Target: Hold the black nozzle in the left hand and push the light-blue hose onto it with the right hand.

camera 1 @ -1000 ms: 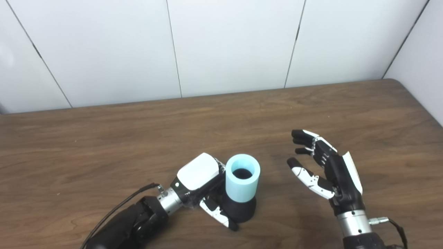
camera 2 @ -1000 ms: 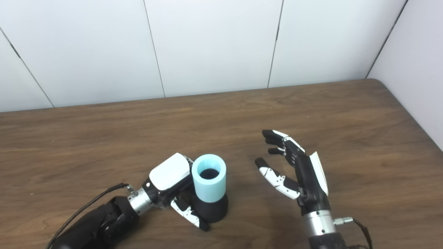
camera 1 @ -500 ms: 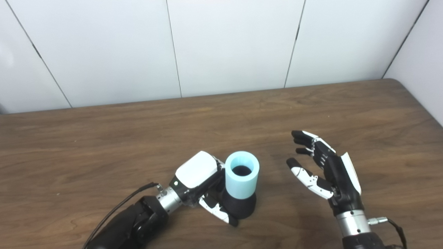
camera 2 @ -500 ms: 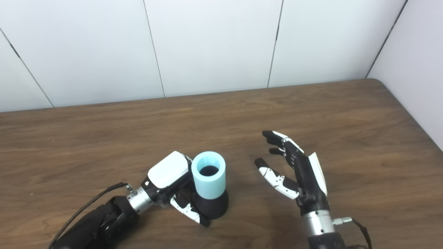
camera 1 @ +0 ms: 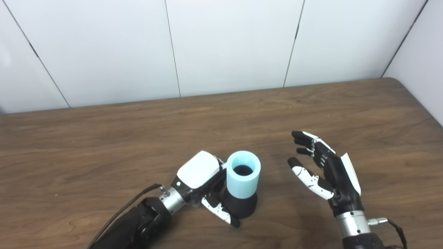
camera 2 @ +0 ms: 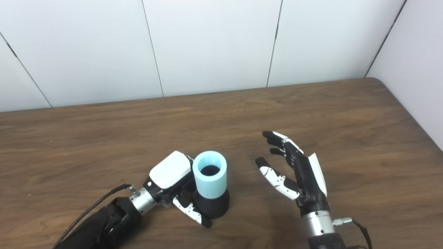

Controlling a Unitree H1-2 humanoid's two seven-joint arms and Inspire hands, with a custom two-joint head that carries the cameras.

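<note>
The black nozzle [camera 1: 241,206] stands upright on the wooden table, with the light-blue hose [camera 1: 242,174] seated on top of it, its open end facing up. My left hand [camera 1: 204,181] is wrapped around the nozzle's left side, thumb in front of its base, fingers hidden behind it. My right hand [camera 1: 323,169] is open and empty, palm turned left, about a hand's width to the right of the hose. Both also show in the right eye view: the hose [camera 2: 210,174] and the right hand [camera 2: 294,169].
The wooden table [camera 1: 104,145] ends at a white panelled wall behind and at a rounded corner at the far right [camera 1: 398,83]. A black cable [camera 1: 128,207] runs along my left forearm.
The left hand with the nozzle and hose has shifted slightly up and to the right. The right hand has stayed almost still, open.
</note>
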